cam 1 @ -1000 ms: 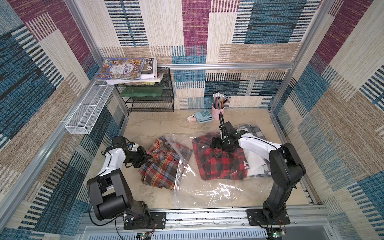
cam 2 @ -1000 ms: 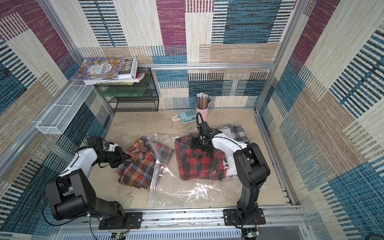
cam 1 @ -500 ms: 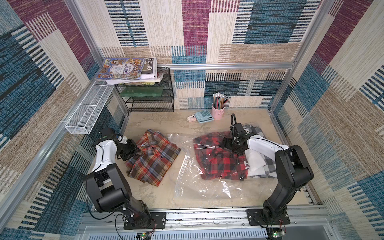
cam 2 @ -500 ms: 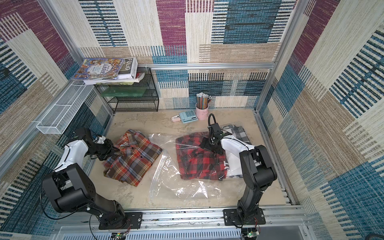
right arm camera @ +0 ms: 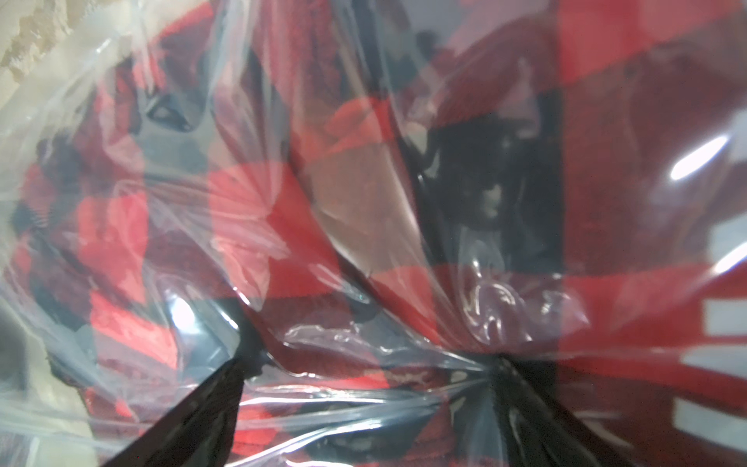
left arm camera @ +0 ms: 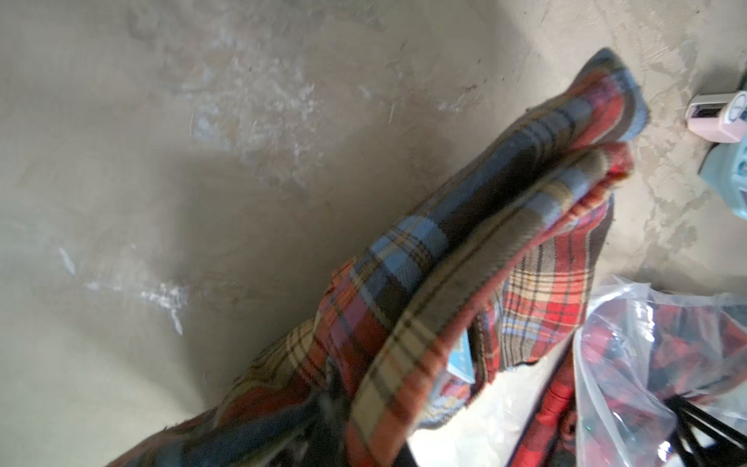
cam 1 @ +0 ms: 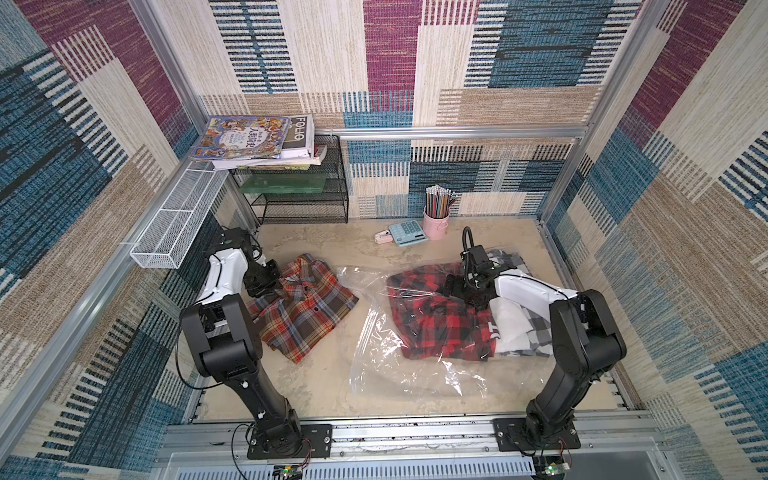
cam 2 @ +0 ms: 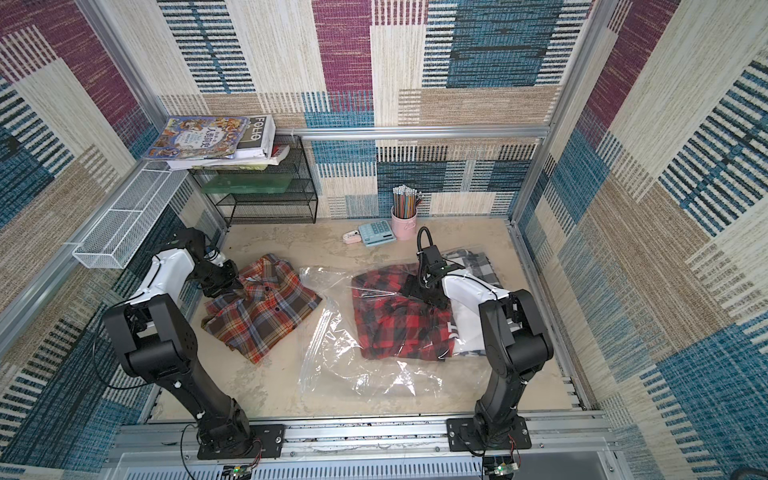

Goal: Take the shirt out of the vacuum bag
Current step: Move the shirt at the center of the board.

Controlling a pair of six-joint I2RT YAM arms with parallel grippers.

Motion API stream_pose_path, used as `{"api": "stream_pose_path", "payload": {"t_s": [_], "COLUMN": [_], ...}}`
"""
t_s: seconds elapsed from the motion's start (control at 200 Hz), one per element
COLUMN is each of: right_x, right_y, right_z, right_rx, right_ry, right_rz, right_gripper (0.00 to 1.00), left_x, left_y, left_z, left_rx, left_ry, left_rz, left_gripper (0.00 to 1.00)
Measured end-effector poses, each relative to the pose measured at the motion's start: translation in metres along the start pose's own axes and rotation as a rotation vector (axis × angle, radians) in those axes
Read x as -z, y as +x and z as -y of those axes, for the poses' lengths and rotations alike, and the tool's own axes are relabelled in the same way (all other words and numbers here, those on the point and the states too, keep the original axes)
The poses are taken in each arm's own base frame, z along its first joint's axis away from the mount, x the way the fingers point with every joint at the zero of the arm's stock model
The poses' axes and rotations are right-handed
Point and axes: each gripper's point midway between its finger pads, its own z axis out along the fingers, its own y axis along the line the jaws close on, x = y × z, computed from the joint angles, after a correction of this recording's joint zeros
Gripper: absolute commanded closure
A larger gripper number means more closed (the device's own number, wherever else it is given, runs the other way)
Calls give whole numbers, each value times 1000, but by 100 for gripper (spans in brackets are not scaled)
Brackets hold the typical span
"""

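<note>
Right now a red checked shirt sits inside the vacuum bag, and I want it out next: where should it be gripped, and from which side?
Probably best: grip the red checked shirt at its folded edge nearest the zip-seal mouth of the vacuum bag, reaching in from the robot's left. That mouth faces left; plastic covers the shirt elsewhere.

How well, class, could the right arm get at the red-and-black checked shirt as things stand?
Probably not directly: the right gripper stands open over the red-and-black checked shirt, but the clear crinkly plastic vacuum bag lies between them.
</note>
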Motion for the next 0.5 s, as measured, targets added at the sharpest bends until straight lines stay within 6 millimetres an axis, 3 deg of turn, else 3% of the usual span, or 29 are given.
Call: {"api": "stream_pose_path", "payload": {"t_s": [0.315, 0.501], "right_x": [3, 3], "right_y": [3, 6], "right_z": [-2, -6], "right_rx": [20, 37], "right_ry": [10, 11], "right_rz": [-1, -2], "right_gripper": [3, 3], "left_x": [-17, -7], "left_y": [-36, -44], "left_z": [26, 56], "left_rx": [-162, -234], "left_ry": [-135, -131], "left_rz": [31, 79], "left_gripper": [100, 83]}}
